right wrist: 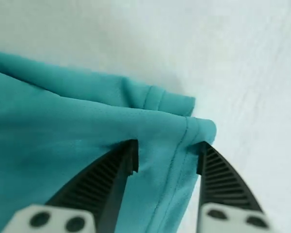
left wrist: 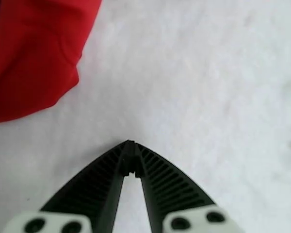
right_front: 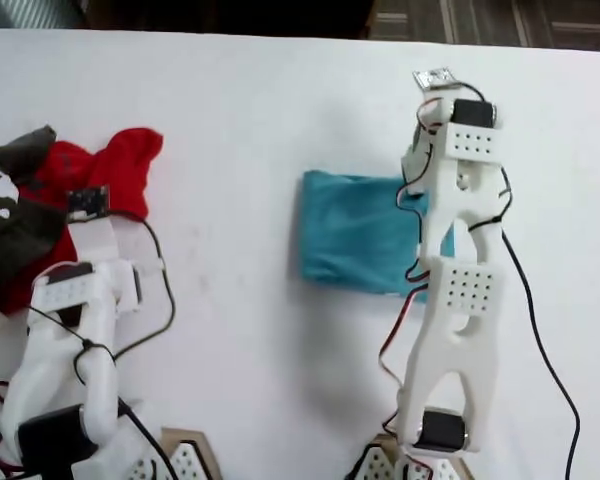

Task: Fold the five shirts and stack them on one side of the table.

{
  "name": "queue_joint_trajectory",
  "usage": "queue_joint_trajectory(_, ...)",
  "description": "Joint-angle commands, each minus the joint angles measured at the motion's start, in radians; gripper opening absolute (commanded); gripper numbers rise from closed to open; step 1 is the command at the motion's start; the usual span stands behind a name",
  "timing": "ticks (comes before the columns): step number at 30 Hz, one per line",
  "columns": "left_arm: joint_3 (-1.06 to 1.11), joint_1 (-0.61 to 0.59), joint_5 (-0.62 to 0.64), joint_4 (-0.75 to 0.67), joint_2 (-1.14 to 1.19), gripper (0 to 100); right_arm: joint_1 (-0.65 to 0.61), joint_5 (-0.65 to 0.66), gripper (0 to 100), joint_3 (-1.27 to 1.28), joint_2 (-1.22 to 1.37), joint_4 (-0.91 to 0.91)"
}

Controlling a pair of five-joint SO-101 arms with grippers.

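**Teal shirt lying under parted jaws**

We are seeing the right jaws standing apart, straddling the hemmed corner of the folded teal shirt. The left jaws are pressing together, tips touching, over the white table, with the red shirt lying just beside them. White print on the dark shirt is showing too small to read.

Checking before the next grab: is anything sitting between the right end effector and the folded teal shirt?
Nothing visible stands in the way. The right end effector is open and straddles a hemmed corner of the folded teal fabric shirt, with only that cloth in its gap.
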Motion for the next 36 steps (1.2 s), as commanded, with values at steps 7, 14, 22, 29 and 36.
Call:
queue_joint_trajectory(7, -0.038, -0.006, 0.011, -0.015, -0.003, 3, 0.024, 0.006, 16.6, -0.015, 0.068, -0.03)
queue_joint_trajectory(14, -0.038, -0.006, 0.011, -0.015, -0.003, 3, 0.024, 0.006, 2.6, -0.123, 0.058, -0.015)
queue_joint_trajectory(22, -0.038, -0.006, 0.011, -0.015, -0.003, 3, 0.018, 0.012, 2.0, -0.276, 0.058, 0.041)
queue_joint_trajectory(29, -0.038, -0.006, 0.011, -0.015, -0.003, 3, -0.002, 0.014, 2.4, -0.293, 0.059, 0.035)
queue_joint_trajectory(36, -0.038, -0.006, 0.011, -0.015, -0.003, 3, -0.013, 0.014, 16.9, -0.296, 0.071, 0.005)
